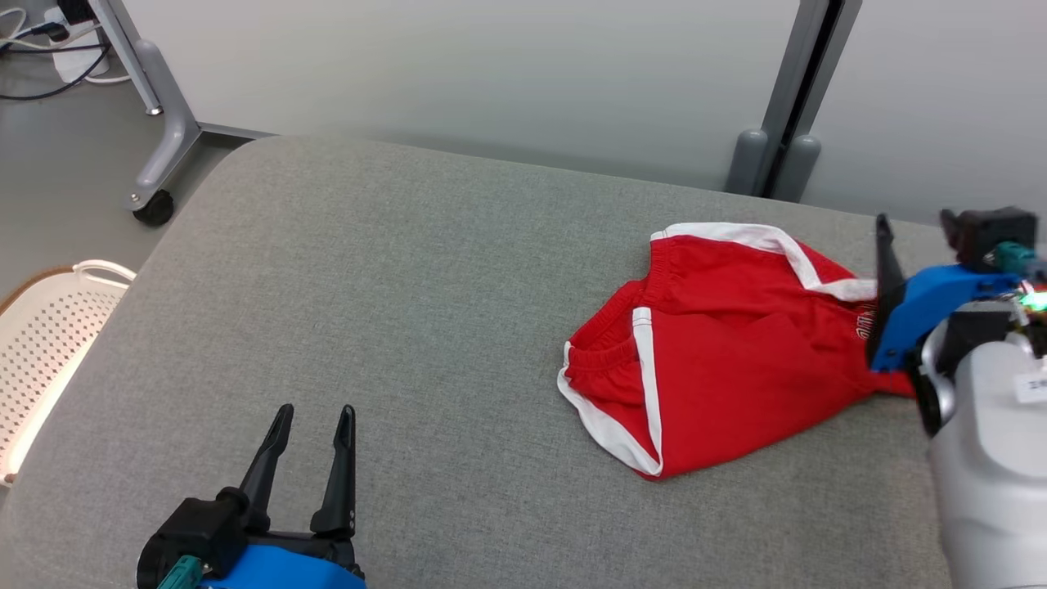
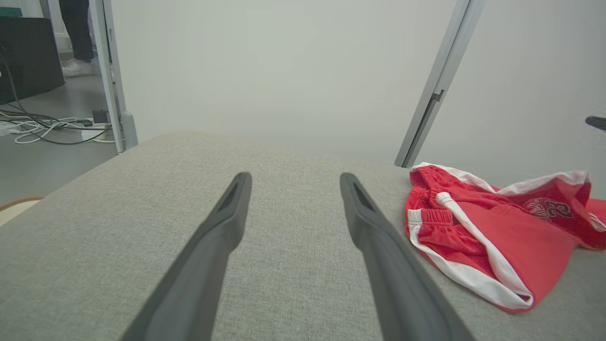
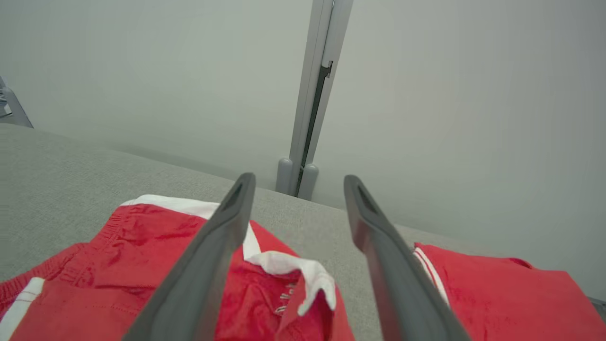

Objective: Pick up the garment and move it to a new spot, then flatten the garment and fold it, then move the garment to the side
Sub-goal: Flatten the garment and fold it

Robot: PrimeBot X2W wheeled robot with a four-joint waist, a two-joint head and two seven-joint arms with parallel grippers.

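Note:
A pair of red shorts with white trim [image 1: 728, 343] lies crumpled on the right part of the grey cushioned surface [image 1: 409, 286]. In the left wrist view the shorts [image 2: 492, 232] are off to the right. My right gripper [image 3: 299, 180] is open over the right end of the shorts [image 3: 118, 274], its fingers on either side of a turned-up white hem, with nothing gripped. In the head view the right gripper [image 1: 885, 237] shows edge-on at the right rim. Low at the left, my left gripper [image 1: 316, 411] is open over bare fabric, well apart from the shorts, and it [image 2: 294, 180] holds nothing.
A white perforated basket [image 1: 49, 327] stands on the floor left of the cushion. A wheeled stand leg [image 1: 155, 164] and cables [image 1: 49, 49] are at the far left. A grey partition post [image 1: 785, 123] rises behind the shorts. A person's legs [image 2: 78, 38] stand far back.

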